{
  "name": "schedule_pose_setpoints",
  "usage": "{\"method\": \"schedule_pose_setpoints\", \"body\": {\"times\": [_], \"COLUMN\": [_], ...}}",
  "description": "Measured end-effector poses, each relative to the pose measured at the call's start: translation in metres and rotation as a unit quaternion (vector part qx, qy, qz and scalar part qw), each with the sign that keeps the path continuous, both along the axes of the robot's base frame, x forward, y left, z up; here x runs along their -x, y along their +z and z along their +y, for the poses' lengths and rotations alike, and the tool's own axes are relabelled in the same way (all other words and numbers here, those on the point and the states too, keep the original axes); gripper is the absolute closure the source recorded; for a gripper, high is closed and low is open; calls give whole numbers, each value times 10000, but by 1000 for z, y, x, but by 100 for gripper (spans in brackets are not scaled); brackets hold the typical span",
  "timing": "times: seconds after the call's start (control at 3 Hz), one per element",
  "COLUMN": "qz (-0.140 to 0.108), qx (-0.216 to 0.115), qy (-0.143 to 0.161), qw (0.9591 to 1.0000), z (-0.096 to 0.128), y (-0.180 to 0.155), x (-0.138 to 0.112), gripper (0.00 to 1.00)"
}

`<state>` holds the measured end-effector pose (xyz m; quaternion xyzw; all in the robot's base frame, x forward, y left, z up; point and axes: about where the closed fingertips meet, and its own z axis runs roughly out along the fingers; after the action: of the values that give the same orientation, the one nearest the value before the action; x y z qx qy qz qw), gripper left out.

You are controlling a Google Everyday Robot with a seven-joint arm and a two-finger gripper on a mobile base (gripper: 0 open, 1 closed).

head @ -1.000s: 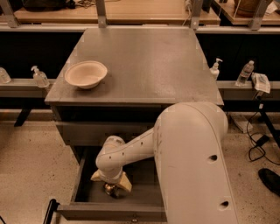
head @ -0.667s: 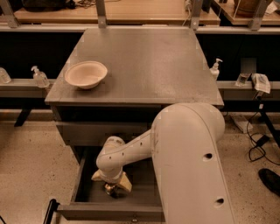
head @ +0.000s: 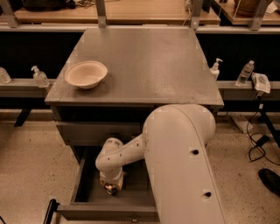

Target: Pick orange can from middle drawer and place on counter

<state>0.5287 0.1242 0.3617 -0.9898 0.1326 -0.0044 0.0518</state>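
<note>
The middle drawer point(head: 81, 186) is pulled open under the grey counter point(head: 148, 65). Its dark floor and grey side walls show. My gripper point(head: 112, 183) reaches down into the drawer's left half, straight over the orange can point(head: 110, 190). Only a small coppery, shiny part of the can shows below the gripper, resting on the drawer floor. My large white arm point(head: 183, 162) covers the drawer's right half. The knob on the drawer front point(head: 134, 220) sits at the bottom edge.
A cream bowl point(head: 85, 74) stands on the counter's left side. Pump bottles point(head: 40, 77) point(head: 215, 69) and a clear water bottle point(head: 244, 73) stand on ledges beside the cabinet. A wooden benchtop point(head: 131, 13) runs behind. Cables point(head: 258, 140) lie on the floor at right.
</note>
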Motion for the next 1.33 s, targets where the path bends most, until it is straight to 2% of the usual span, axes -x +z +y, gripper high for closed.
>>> {"method": "schedule_pose_setpoints", "body": {"times": [0.33,0.67,1.0,1.33], "qz": [-75,-369,-479,-390], "qx": [-126,-423,-928,-1352], "qy": [241,461,531,347], "qw": [9996,9974,9931,9894], "z": [4,1,-25,-54], "y": [13,51,95,126], "x": [-1,-7,-17,-21], "gripper": [82,100,100,100]}}
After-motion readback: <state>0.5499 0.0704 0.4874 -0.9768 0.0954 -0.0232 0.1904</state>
